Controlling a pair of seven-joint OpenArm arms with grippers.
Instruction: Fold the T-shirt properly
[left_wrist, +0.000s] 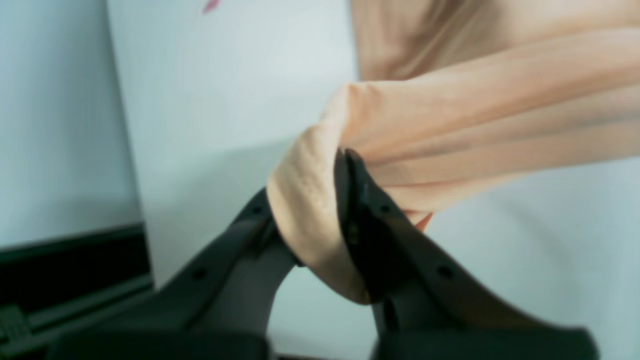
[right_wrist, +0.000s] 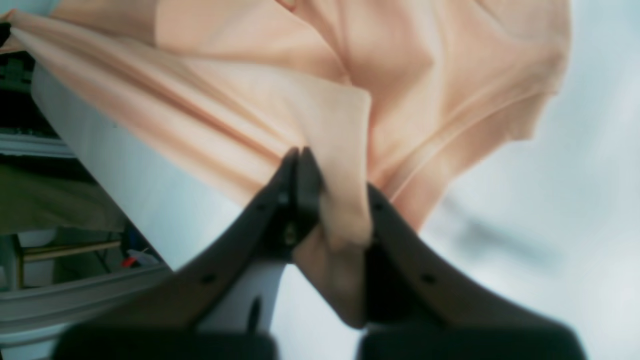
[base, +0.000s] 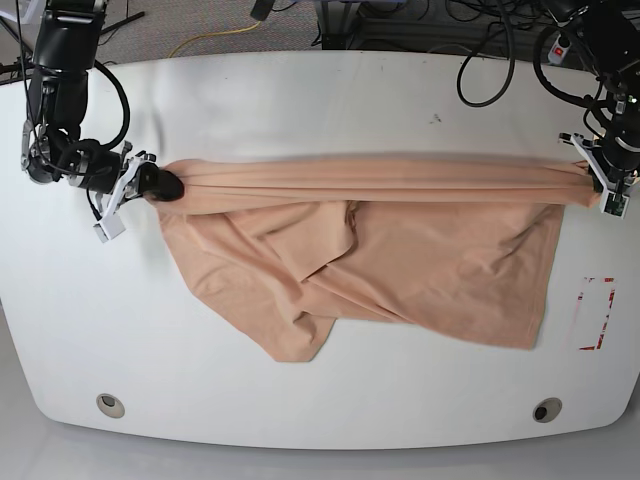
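The peach-pink T-shirt is pulled into a taut band across the white table, and the rest of it drapes toward the front in loose folds. My left gripper at the table's right side is shut on one end of the band. Up close, the left gripper has bunched cloth wrapped between its dark fingers. My right gripper at the left side is shut on the other end. In its wrist view the right gripper pinches a fold of the T-shirt.
A red-outlined mark lies on the table near the right edge, just beyond the shirt's lower corner. Two round holes sit near the front edge. Cables and equipment crowd the far edge.
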